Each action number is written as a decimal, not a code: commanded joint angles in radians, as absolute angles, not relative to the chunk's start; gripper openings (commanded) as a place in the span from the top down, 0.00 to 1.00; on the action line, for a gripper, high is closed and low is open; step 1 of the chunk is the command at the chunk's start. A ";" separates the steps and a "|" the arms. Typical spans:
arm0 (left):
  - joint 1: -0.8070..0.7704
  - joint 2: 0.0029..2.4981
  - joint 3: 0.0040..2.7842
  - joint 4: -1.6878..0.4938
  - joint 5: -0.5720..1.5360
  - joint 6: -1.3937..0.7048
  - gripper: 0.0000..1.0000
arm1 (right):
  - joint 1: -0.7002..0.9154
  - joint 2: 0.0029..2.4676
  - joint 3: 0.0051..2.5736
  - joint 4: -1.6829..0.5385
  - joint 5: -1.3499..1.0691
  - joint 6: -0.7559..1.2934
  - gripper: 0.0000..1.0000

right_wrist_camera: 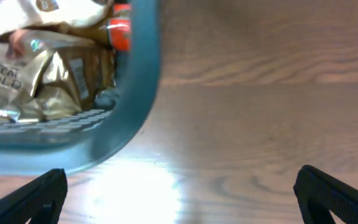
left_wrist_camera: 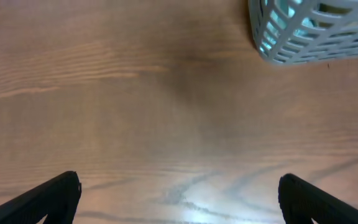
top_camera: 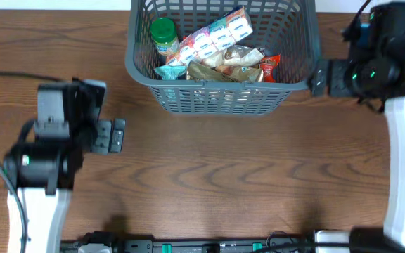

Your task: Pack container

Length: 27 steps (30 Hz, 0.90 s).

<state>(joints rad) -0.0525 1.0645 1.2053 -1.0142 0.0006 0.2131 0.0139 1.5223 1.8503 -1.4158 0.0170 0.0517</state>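
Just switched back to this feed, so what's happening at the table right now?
Nothing is being handled. The large dark grey slotted plastic basket holds a green-lidded jar, a white-and-blue multipack, a gold foil bag and a red packet. The left gripper hangs open and empty over the brown wooden table; the right gripper is open and empty beside the basket's near right corner.

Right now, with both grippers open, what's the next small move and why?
Probably ease the right gripper back from the container: both it and the left gripper are open and empty, groceries sit inside, and no loose item shows on the table.
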 commanded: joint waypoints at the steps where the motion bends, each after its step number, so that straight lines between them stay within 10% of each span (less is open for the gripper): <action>1: -0.050 0.940 1.089 -0.955 0.017 0.220 0.02 | 0.061 1.367 1.669 -1.337 0.057 0.106 0.01; 13: -0.052 0.538 0.814 -0.789 0.015 0.268 0.01 | 0.166 0.955 0.999 -0.988 0.113 0.218 0.01; 27: -0.052 0.529 0.810 -0.810 0.015 0.268 0.02 | 0.166 0.914 0.918 -0.987 0.116 0.216 0.01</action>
